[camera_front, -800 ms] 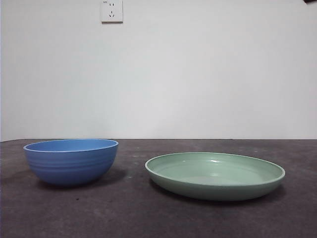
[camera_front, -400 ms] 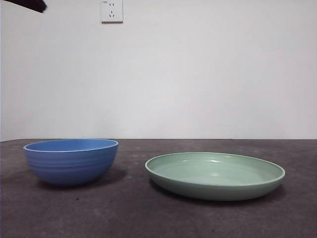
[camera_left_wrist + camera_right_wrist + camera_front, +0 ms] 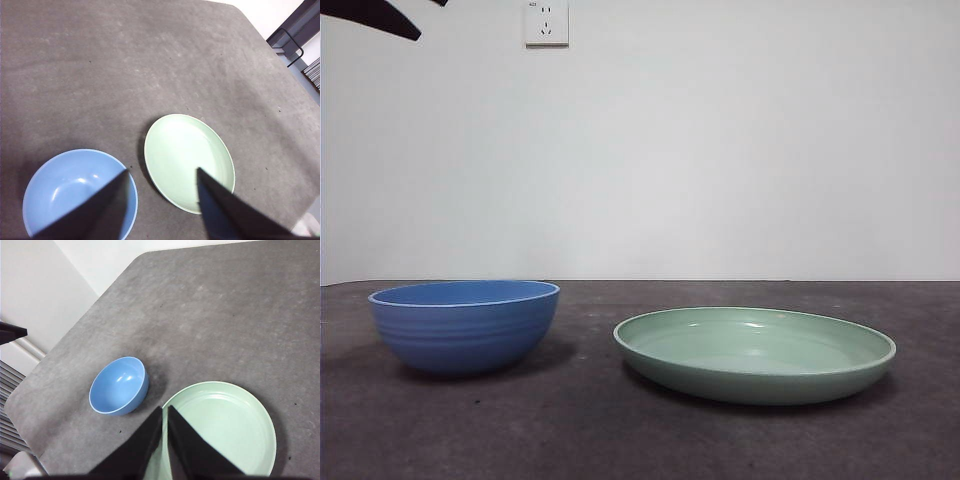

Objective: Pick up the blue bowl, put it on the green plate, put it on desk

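Two dishes sit on the bench, both empty as far as I can see: blue bowl and green plate, side by side, near each other but not touching. Bowl is upright, nothing in it. Plate is flat on the bench w/ nothing on it, so the stacking step isn't done yet.

Left tool hangs high over the bench, jaws partly open, holding nothing. From its wrist cam the bowl lies under one jaw and the plate under the other, gap btwn the two dishes roughly centred btwn my jaws. In the front view a dark tip shows at the top corner on the bowl's side, which I take to be this arm.

Right tool is also high up, jaws pressed nearly together, empty. It sits over the near rim of the plate, w/ the bowl off to one side and further away.

Judgement: left arm is the nearer one to the bowl, so the grab is mine on that side. Bowl is round, so no long axis to align to; what matters is dropping down and shifting toward the bowl so one jaw goes inside the rim and one outside. Risk: rim pinch slipping on smooth wall.
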You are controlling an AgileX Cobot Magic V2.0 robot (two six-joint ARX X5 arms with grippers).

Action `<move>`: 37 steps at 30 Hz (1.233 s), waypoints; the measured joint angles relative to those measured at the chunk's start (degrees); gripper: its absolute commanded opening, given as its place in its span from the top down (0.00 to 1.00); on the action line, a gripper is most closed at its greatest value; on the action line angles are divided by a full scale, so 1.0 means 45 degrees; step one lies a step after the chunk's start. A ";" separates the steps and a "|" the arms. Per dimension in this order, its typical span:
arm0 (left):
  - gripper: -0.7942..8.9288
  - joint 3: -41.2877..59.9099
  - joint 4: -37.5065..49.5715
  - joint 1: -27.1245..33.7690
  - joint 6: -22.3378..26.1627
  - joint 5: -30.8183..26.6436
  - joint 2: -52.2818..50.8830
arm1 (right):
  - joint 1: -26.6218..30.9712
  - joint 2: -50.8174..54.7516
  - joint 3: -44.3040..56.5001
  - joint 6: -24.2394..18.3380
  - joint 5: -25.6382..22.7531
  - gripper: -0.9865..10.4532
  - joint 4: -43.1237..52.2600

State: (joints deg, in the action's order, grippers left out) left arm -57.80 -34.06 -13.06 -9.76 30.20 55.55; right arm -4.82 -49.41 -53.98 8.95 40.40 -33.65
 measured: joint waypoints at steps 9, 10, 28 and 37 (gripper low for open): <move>0.24 0.0000 0.0010 0.0000 0.0393 0.0005 0.0000 | 0.0000 0.0000 0.0000 -0.0039 -0.0005 0.42 0.0000; 0.24 0.0000 0.0005 0.0000 0.0398 0.0005 0.0000 | 0.0000 0.0000 0.0000 -0.0039 0.0000 0.42 0.0000; 0.25 -0.0049 -0.1239 0.0559 -0.0049 -0.0131 0.0457 | 0.0000 0.0000 0.0000 -0.0044 0.0000 0.42 0.0000; 0.25 -0.0053 -0.2200 0.1292 -0.0039 -0.0986 0.2696 | 0.0000 0.0000 0.0000 -0.0039 0.0000 0.42 -0.0287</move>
State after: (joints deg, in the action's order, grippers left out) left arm -58.04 -43.97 -7.25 -9.93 25.76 67.68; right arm -4.82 -49.41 -53.98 8.78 40.40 -34.94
